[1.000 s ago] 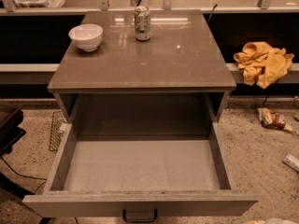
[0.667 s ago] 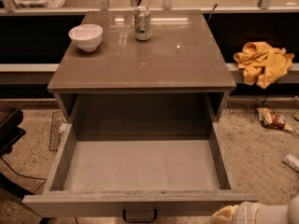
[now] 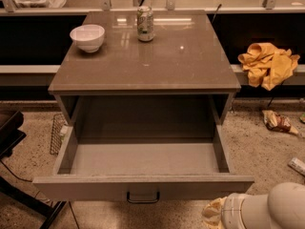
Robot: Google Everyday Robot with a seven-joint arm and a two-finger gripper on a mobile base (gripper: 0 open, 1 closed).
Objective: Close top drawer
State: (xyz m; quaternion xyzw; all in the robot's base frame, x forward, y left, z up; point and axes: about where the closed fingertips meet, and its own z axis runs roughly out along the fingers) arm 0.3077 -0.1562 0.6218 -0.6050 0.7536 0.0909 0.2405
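The top drawer (image 3: 143, 187) of the grey-brown cabinet stands pulled out toward me. Its pale grey inner floor (image 3: 143, 158) is bare and its black loop handle (image 3: 143, 197) sits at the middle of the front panel. My gripper (image 3: 214, 213) comes in at the lower right corner on a white arm. Its yellowish tip is just below and in front of the right end of the drawer front. I cannot tell whether it touches the panel.
A white bowl (image 3: 87, 36) and a drink can (image 3: 145, 24) stand on the cabinet top (image 3: 181, 61). A yellow cloth (image 3: 268, 64) lies on a ledge at the right. Wrappers (image 3: 277, 121) litter the floor at the right. A dark chair base (image 3: 14, 175) is at the left.
My arm has come further into view from the lower right. The drawer front now sits a little closer to the cabinet than before.
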